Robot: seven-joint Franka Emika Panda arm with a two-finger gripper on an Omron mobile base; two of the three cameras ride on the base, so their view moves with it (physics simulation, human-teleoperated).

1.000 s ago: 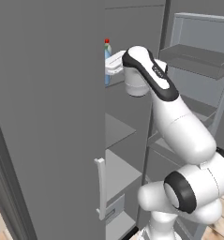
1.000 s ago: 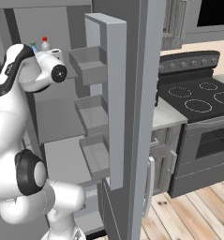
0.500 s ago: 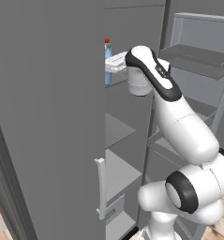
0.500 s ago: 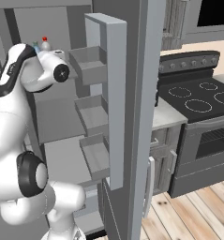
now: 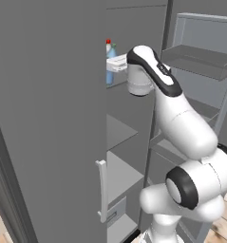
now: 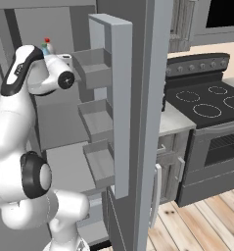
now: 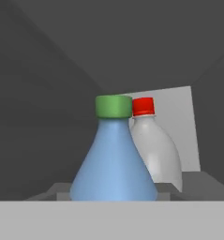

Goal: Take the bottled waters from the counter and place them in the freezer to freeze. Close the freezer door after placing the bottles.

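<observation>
A: What colours are the two bottles at the centre of the hand view?
B: The front bottle (image 7: 112,164) is translucent blue with a green cap (image 7: 113,106); the rear bottle (image 7: 158,152) is whitish with a red cap (image 7: 143,106).
A: And around them?
B: Dark grey freezer walls (image 7: 48,93), with a paler grey panel (image 7: 179,122) at right.
A: The right base view?
B: A matte grey freezer door (image 6: 143,122) at centre, a black stovetop (image 6: 206,100) with pale ring marks at right, and light wood-plank floor (image 6: 201,220) at lower right.
A: The arm?
B: White with dark joints (image 5: 181,133), mid-right of the left base view.
</observation>
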